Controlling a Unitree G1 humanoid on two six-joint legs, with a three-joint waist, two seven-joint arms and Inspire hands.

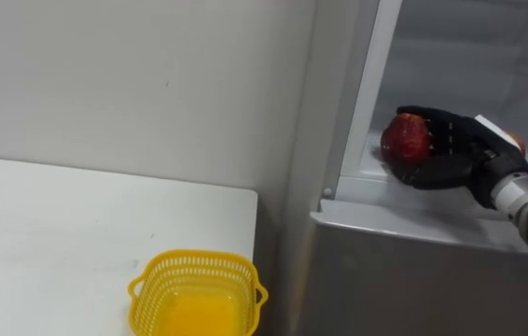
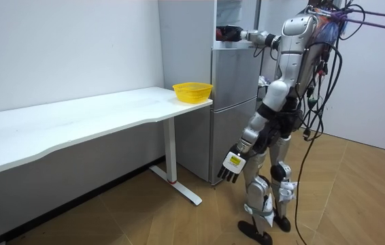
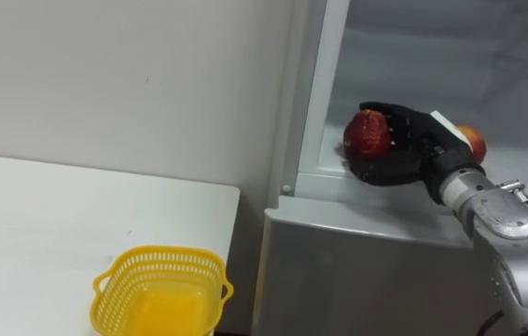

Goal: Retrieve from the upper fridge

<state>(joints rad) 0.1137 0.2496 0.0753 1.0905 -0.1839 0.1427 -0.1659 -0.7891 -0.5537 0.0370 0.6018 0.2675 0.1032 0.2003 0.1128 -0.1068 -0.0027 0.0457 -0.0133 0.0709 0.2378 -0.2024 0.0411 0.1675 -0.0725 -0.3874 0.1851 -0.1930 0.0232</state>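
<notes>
In the open upper fridge compartment, my right hand is curled round a red fruit, just above the compartment's floor near its front left corner. The right eye view shows the same red fruit in the black right hand, with a second orange-red fruit lying behind the wrist. In the room view I stand in front of the fridge with my right hand reaching in at the top. My left hand hangs by my thigh with relaxed fingers, holding nothing.
A yellow mesh basket stands empty on the near right corner of the white table, just left of the fridge. The grey lower fridge door is closed below the compartment. A white wall is behind the table.
</notes>
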